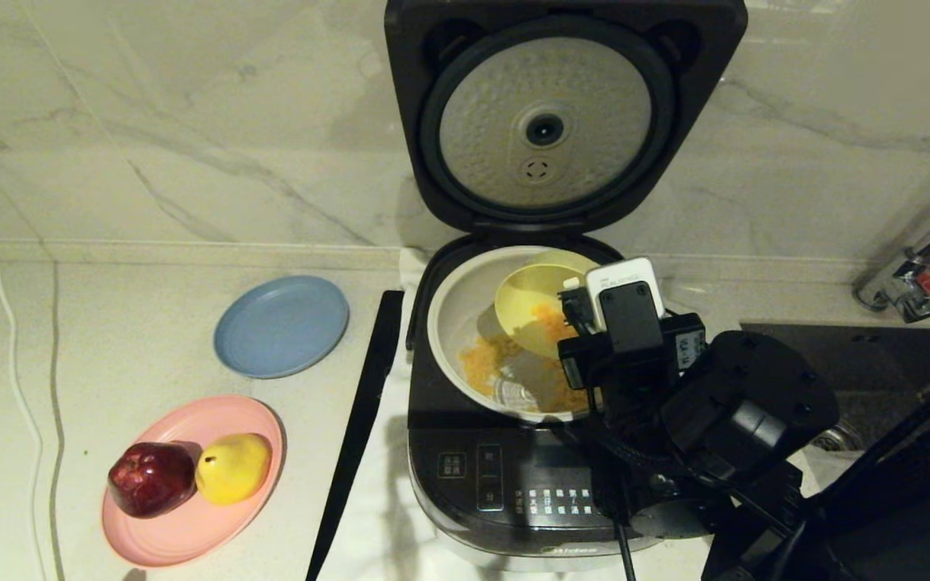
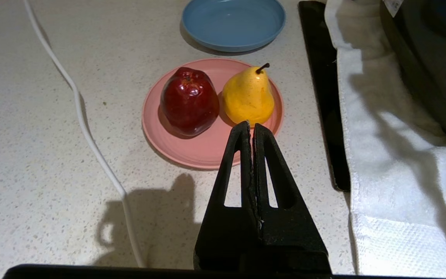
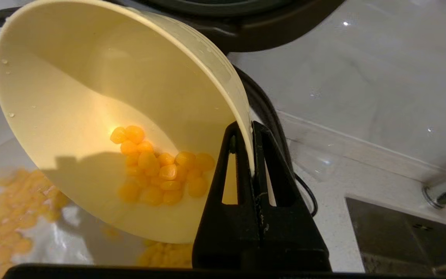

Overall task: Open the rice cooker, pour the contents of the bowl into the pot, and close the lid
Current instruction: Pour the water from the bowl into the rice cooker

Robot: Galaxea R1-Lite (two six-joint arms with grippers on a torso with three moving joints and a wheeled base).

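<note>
Two heaps of kernels are what we see: some of the contents [image 3: 157, 170] cling to the lower inside wall of the bowl [image 3: 91, 89], and more lie on the floor of the pot [image 1: 453, 311] beneath it. We find the bowl steeply tilted above the pot, its mouth turned toward the pot's inside, and the right gripper [image 3: 251, 130] has its two fingers pressed together on the bowl's rim, one inside the wall and one outside. The rice cooker [image 1: 505, 476] stands on a white cloth [image 2: 393, 162], and its lid [image 1: 566, 113] is swung fully up, the dimpled silver plate facing us. The left gripper [image 2: 251, 128] hangs apart over the counter [image 2: 33, 155], its fingers closed on nothing, near a pink plate [image 2: 203, 151] bearing a red apple [image 2: 188, 100] and a yellow pear [image 2: 248, 97]. Beyond it sits a blue plate [image 2: 234, 23].
</note>
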